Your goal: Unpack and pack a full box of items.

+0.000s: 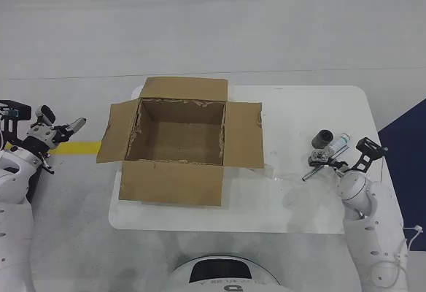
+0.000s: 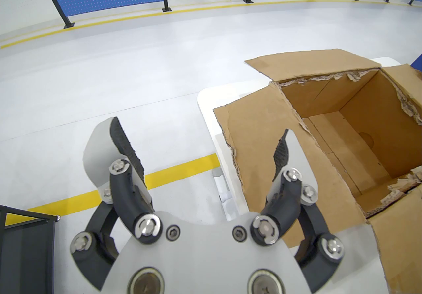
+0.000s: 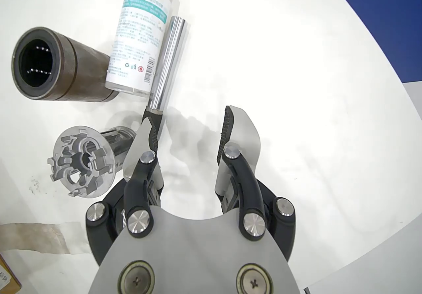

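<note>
Right gripper (image 3: 189, 117) spread right of brown cardboard box (image 1: 171, 182), finger at shiny steel rod (image 3: 168, 64): off-centre closing may roll rod. Left gripper (image 2: 199, 127) spread, left of box.

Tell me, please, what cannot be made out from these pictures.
Clear plastic bottle with a white label: cap end cut off by the right wrist view's edge.
Shiny steel rod: near end hidden behind a finger of the open right gripper, right wrist view.
Grey flanged metal part: shaft partly behind the same finger.
Brown cardboard box: one side cut off by the left wrist view's edge.
</note>
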`<state>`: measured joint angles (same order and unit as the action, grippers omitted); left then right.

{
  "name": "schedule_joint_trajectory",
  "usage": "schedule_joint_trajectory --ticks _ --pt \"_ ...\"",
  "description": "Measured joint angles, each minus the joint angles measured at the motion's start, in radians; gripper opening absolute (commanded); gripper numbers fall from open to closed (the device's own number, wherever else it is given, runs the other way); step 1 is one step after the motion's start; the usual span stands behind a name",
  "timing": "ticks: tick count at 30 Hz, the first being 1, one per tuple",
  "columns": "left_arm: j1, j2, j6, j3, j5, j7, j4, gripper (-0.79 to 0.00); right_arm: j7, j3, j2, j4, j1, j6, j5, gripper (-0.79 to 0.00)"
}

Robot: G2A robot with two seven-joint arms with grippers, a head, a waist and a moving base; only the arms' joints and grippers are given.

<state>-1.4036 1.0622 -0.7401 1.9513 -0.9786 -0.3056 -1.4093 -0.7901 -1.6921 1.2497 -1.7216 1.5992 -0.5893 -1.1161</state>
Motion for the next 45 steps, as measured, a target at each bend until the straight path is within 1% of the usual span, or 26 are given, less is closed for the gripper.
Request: schedule_joint_trajectory --ticks 13,24,27,30,34,37,40,45 --pt "0.0 0.0 0.0 0.0 0.0 0.0 0.0 0.0 -0.016 0.024 0.005 0.007 -0.016 0.011 -0.003 -0.422" --pt "0.0 0.0 0.0 0.0 0.0 0.0 0.0 0.0 -0.033 0.044 0.008 0.082 -0.075 0.006 -0.021 -0.446" --pt "0.0 0.0 0.0 0.0 0.0 0.0 0.0 0.0 -0.033 0.038 0.009 0.093 -0.079 0.004 -0.02 -0.468" --pt "0.0 0.0 0.0 0.0 0.0 0.0 0.0 0.0 -0.034 0.032 0.009 0.098 -0.079 0.002 -0.022 -0.52" --pt "0.0 0.0 0.0 0.0 0.0 0.0 0.0 0.0 -0.039 0.011 0.008 0.096 -0.069 0.001 -0.014 -0.539" --pt "0.0 0.0 0.0 0.0 0.0 0.0 0.0 0.0 -0.034 -0.016 0.007 0.081 -0.052 0.005 0.006 -0.533" --pt "0.0 0.0 0.0 0.0 0.0 0.0 0.0 0.0 -0.026 -0.034 0.007 0.068 -0.036 0.007 0.021 -0.508" --pt "0.0 0.0 0.0 0.0 0.0 0.0 0.0 0.0 -0.018 -0.035 0.009 0.053 -0.023 0.012 0.03 -0.496"
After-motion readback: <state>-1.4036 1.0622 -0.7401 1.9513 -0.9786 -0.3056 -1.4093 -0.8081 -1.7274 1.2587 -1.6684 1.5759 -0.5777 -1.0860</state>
